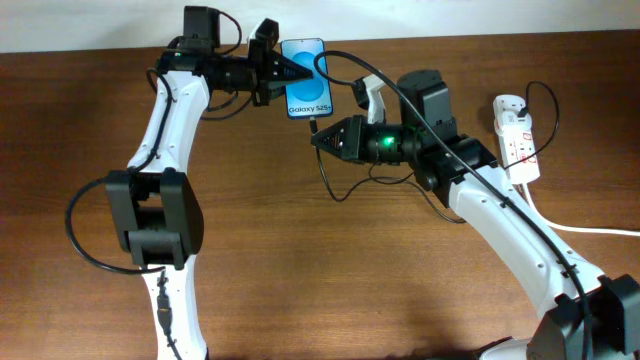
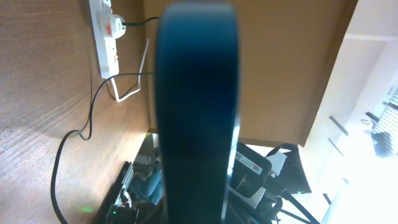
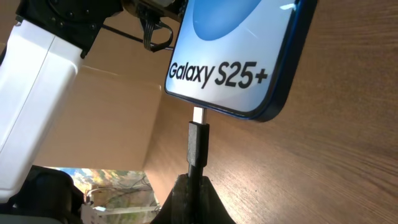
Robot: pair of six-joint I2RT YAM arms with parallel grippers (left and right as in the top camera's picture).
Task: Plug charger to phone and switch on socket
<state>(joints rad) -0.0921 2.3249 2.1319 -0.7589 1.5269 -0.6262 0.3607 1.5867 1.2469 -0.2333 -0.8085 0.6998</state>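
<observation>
While the left hand (image 1: pixel 298 72) clamps the phone (image 1: pixel 307 95) and the right hand (image 1: pixel 322 137) pinches the charger (image 3: pixel 198 140), its tip seems only partly pushed home; the socket (image 1: pixel 516 140), at the bench (image 1: pixel 300 280) edge, is untouched

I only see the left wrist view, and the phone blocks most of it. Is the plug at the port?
Observer: In the right wrist view the plug tip meets the phone's bottom edge; bare metal shows, so it isn't fully seated.
Operator: What holds the plug?
Observer: The right pincer, shut on it, in line with the port.
Operator: And my grip?
Observer: Overhead, the left pincer clamps the phone by its left edge, screen up.
</observation>
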